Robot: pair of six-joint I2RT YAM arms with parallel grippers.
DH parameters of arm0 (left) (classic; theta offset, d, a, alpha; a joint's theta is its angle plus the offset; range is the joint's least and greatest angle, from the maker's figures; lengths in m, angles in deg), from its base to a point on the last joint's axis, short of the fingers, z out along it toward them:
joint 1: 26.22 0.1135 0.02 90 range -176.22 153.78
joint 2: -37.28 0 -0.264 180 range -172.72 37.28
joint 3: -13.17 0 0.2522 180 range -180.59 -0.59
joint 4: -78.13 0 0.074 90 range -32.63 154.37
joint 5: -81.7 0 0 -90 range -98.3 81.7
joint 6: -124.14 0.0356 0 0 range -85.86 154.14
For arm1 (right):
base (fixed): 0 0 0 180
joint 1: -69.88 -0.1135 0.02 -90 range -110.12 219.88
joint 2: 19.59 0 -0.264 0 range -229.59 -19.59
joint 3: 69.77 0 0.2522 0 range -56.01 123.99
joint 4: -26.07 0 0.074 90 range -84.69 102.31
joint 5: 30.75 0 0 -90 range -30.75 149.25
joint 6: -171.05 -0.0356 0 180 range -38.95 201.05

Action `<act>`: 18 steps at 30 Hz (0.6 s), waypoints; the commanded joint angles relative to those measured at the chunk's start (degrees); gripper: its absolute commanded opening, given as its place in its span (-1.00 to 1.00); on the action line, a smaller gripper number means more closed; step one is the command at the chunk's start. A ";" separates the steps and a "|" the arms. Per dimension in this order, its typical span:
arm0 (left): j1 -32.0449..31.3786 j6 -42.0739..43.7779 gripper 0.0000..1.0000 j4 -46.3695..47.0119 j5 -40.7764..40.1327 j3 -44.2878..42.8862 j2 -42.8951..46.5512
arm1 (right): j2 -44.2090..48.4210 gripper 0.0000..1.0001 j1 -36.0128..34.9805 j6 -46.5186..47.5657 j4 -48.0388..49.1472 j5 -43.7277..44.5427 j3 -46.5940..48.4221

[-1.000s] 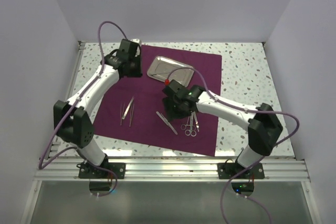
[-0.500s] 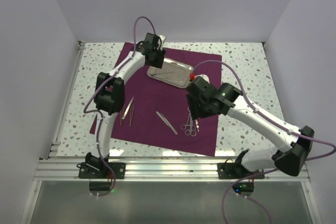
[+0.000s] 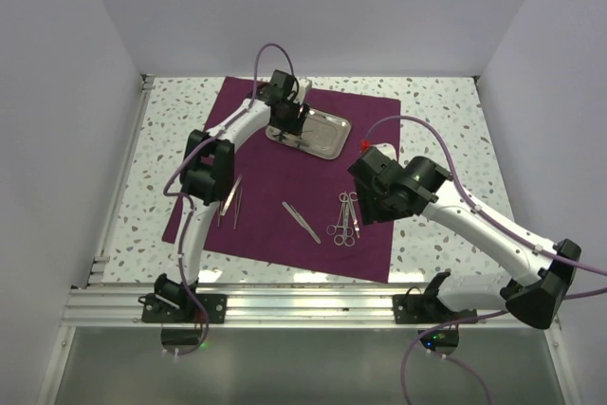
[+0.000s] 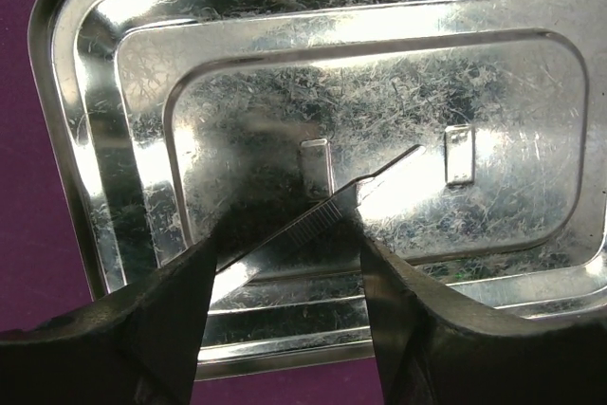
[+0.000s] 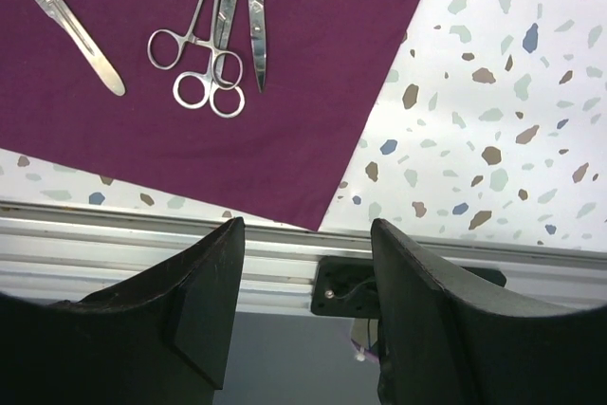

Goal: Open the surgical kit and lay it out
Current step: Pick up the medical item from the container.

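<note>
Tweezers: two thin pairs (image 3: 230, 201) lay side by side on the left part of the cloth wrap (image 3: 275, 173), long axes running roughly away from me, well apart from both hands.
Left hand: my left hand (image 3: 288, 122) hung over the left end of the steel tray (image 3: 327, 136) at the far side of the cloth. Its fingers (image 4: 180, 301) stood apart and gripped nothing.
Key relation: a slim instrument (image 4: 372, 185) lay flat in the tray, directly below my left hand (image 4: 289, 239) and between its fingers. Its long axis ran on a slant across the gap, from lower left to upper right in the wrist view. The gap was wider than the shaft. This hand was far nearer to it than the other. I judged that any grasp would need only a straight drop and a close.
Flat handle: one more straight piece (image 3: 301, 222) lay on the near middle of the cloth, slanting.
Ring-handled instruments: scissors and forceps (image 3: 346, 219) lay bunched together, rings at both ends, just left of my right hand.
Right hand: my right hand (image 3: 376, 198) hovered above the right edge of the cloth, its fingers spread and nothing between them (image 5: 305, 230).
Kit: opened flat, with the pieces spread out on the cloth.
Surface: a speckled white table (image 3: 446, 130), with a metal rail (image 3: 303, 305) along its near edge.
Room: plain pale walls (image 3: 313, 7) on three sides.
</note>
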 commanded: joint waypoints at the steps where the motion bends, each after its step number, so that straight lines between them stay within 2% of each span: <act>1: 0.33 1.56 0.34 0.16 -0.20 0.55 -0.27 | -0.24 0.19 0.13 -1.48 -0.77 1.46 0.40; 7: 0.33 1.30 0.39 -3.00 -0.73 4.95 -0.62 | -0.24 0.18 0.13 -1.74 -0.15 0.76 -0.22; 12: 0.68 -1.07 0.36 -5.46 4.79 8.03 -0.53 | -0.41 0.18 0.13 -1.83 0.46 0.23 -0.75; 16: 0.50 -3.79 0.12 -7.49 11.90 8.73 -0.27 | -0.68 0.18 0.13 -1.30 0.55 0.31 -0.31; 18: -0.02 -4.41 0.03 -8.63 12.10 9.08 -0.10 | -0.76 0.17 0.13 -1.13 1.08 0.40 -0.39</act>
